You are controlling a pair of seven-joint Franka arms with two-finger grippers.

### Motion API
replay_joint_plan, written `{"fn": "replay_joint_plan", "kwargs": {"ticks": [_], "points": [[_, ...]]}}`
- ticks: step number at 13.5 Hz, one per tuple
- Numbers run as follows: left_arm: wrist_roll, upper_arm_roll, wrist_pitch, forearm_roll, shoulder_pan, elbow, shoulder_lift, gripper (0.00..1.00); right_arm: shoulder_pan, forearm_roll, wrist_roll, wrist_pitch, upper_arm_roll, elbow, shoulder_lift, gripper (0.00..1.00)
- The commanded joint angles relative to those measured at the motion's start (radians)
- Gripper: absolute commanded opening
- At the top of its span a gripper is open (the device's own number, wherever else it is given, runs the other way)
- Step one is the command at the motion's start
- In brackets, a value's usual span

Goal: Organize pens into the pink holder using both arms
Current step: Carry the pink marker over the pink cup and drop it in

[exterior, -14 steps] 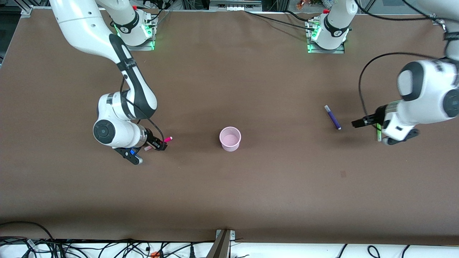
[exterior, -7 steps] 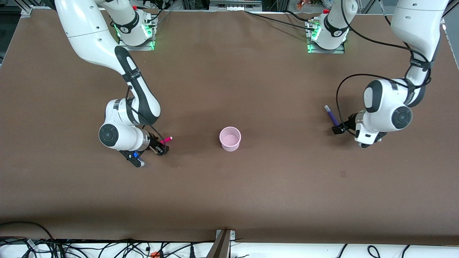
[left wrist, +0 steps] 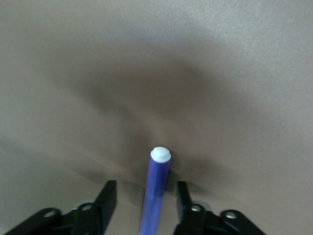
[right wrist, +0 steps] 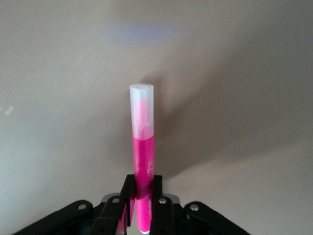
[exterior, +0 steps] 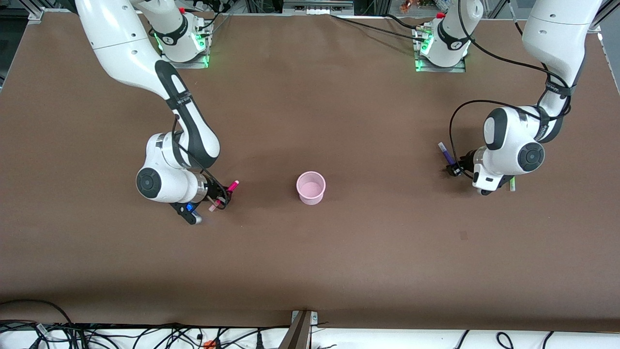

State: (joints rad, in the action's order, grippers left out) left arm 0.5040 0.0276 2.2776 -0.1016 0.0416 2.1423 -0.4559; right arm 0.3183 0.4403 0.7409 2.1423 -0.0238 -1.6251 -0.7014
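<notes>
Brown tabletop centres the holder between right gripper and left gripper, green pen beside the left arm; left wrist: jaws apart, straddling purple pen for pickup; right wrist: jaws clamped on pink pen for carrying.

Brown table surface across nearly the whole front view, matte and plain; small darker mark on it toward the left arm's end, nearer the front camera than the rest; pale strip along the near edge with tangled black cables and an orange connector; grey metal bracket at the middle of that edge; metal framing along the top edge.
</notes>
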Motion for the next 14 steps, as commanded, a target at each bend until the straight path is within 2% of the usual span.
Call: {"fn": "replay_joint_plan", "kwargs": {"ticks": [1,2,3,4,5,7,9,11,14], "points": [[-0.038,0.003,0.011,-0.015,0.004,-0.004,-0.014,0.40,-0.005,0.188,0.050,-0.216,0.004,0.107,0.049,0.00],[-0.039,0.003,0.011,-0.015,0.004,-0.005,-0.023,0.37,-0.005,0.263,0.105,-0.281,0.005,0.157,0.051,0.00],[-0.041,0.003,0.014,-0.015,0.004,-0.007,-0.030,0.26,-0.005,0.334,0.154,-0.327,0.005,0.195,0.051,0.00],[-0.045,0.003,0.020,-0.015,0.006,-0.009,-0.030,0.09,-0.004,0.416,0.202,-0.350,0.011,0.217,0.049,0.00],[-0.047,0.003,0.020,-0.015,0.006,-0.009,-0.027,0.00,-0.004,0.517,0.222,-0.342,0.039,0.218,0.045,0.00],[-0.047,0.005,0.017,-0.015,0.006,-0.013,-0.021,0.00,0.005,0.699,0.222,-0.283,0.076,0.212,0.025,0.00],[-0.048,0.006,-0.009,-0.018,0.012,-0.039,-0.006,0.00,0.066,0.805,0.224,-0.190,0.081,0.209,0.004,0.00],[-0.048,0.008,-0.120,-0.030,0.012,-0.103,0.040,0.00,0.110,0.874,0.207,-0.113,0.081,0.209,-0.036,0.00],[-0.036,0.006,-0.318,-0.033,0.012,-0.267,0.091,0.00,0.157,0.916,0.184,0.002,0.081,0.211,-0.090,0.00]]}}
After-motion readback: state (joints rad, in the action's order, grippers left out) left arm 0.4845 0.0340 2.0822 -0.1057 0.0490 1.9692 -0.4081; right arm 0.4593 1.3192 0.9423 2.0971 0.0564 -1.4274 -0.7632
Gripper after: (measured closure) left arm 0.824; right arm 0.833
